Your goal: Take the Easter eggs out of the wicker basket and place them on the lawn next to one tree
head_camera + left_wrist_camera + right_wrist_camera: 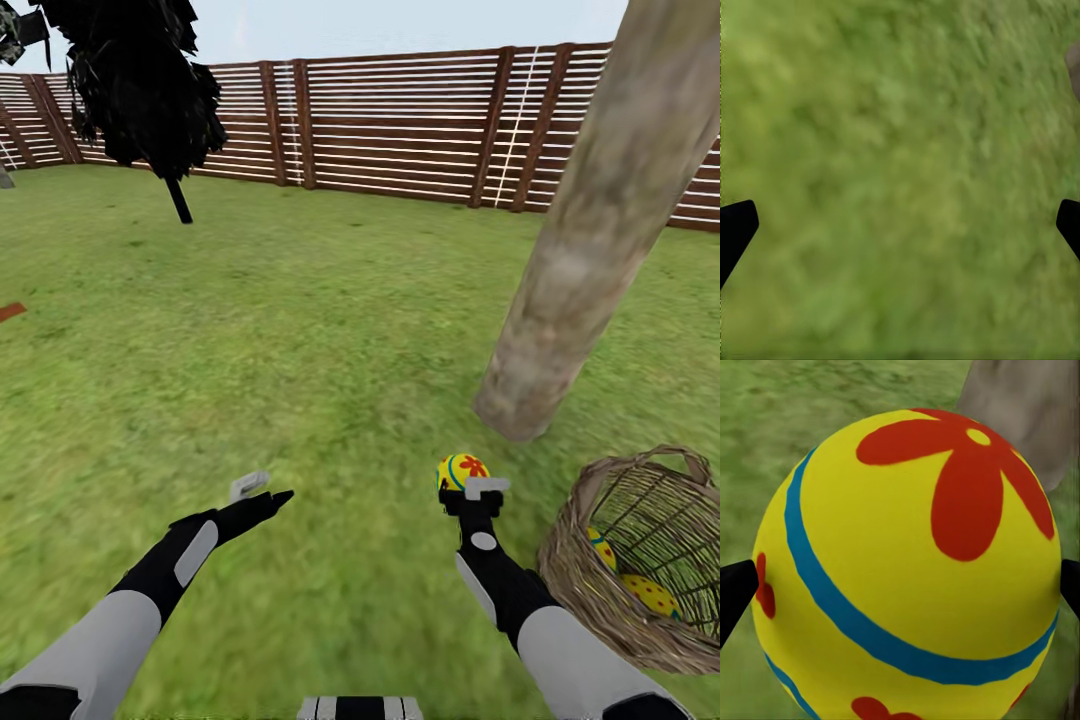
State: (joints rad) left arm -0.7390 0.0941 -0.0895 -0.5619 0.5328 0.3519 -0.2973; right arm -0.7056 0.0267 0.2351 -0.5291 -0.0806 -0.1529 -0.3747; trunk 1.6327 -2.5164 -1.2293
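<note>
My right gripper [466,487] is clamped on a bright yellow Easter egg with blue bands and red flowers [461,470], held above the mottled green lawn [300,330] near the foot of the thick pale grey-brown tree trunk [590,230]; the round brown woven wicker basket [575,560] stands just beside my right arm, with two more yellow painted eggs [648,594] lying inside it; my left gripper [262,492] hangs over bare grass, its black fingers [736,229] spread wide apart, holding nothing.

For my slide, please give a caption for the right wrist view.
Right tool holding a flowered yellow Easter egg above the lawn, tree trunk just behind.
</note>
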